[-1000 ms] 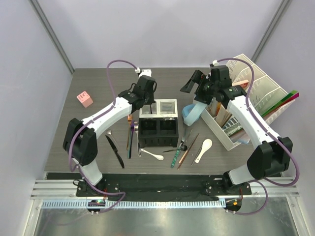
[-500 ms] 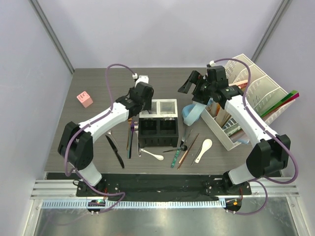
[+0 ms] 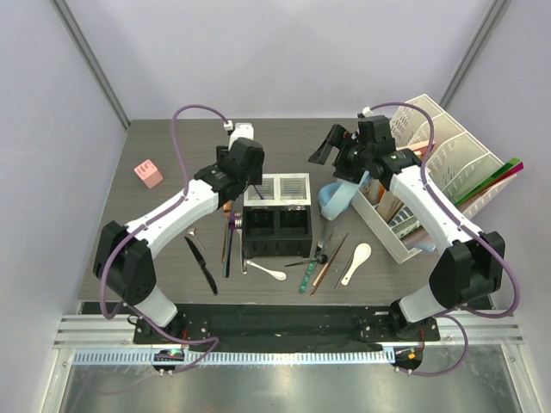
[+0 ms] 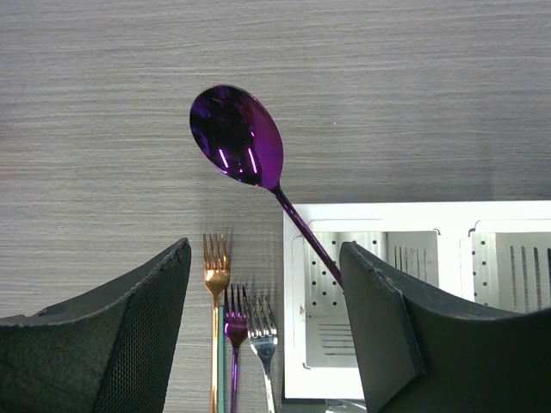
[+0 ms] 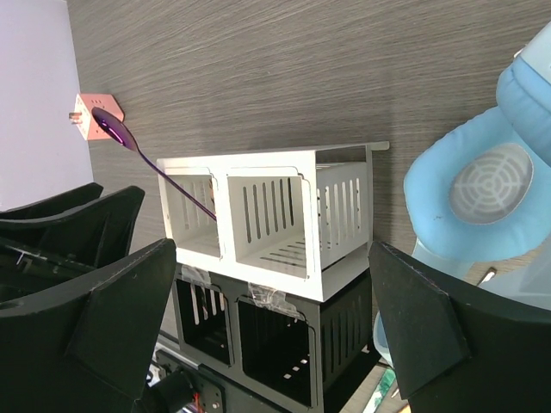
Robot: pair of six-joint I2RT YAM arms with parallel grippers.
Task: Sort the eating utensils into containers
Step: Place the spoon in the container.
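Observation:
The purple spoon (image 4: pixel 237 133) stands tilted in the far-left white compartment of the containers (image 4: pixel 293 301), bowl upward, also seen in the right wrist view (image 5: pixel 116 129). My left gripper (image 4: pixel 265 249) hangs open above that compartment (image 3: pixel 258 188), with the spoon's handle running past its right finger. A copper fork (image 4: pixel 214 275), a purple fork (image 4: pixel 234 327) and a silver fork (image 4: pixel 263 331) lie left of the caddy. My right gripper (image 5: pixel 274 249) is open and empty, facing the white-over-black caddy (image 5: pixel 284 344) from the far right (image 3: pixel 331 148). A black knife (image 3: pixel 200 262), two white soup spoons (image 3: pixel 267 271) (image 3: pixel 355 261), chopsticks (image 3: pixel 331 262) and a green-patterned piece (image 3: pixel 307 275) lie on the table.
A pink block (image 3: pixel 148 174) sits at the far left. A light blue ring-shaped thing (image 3: pixel 336 196) lies between the caddy and the big white slotted rack (image 3: pixel 439 172), close under the right gripper (image 5: pixel 482 185).
My left gripper has opened and let go of the purple spoon, which now leans in the white compartment. The left wrist has drawn back leftward and away. The right arm shifted slightly.

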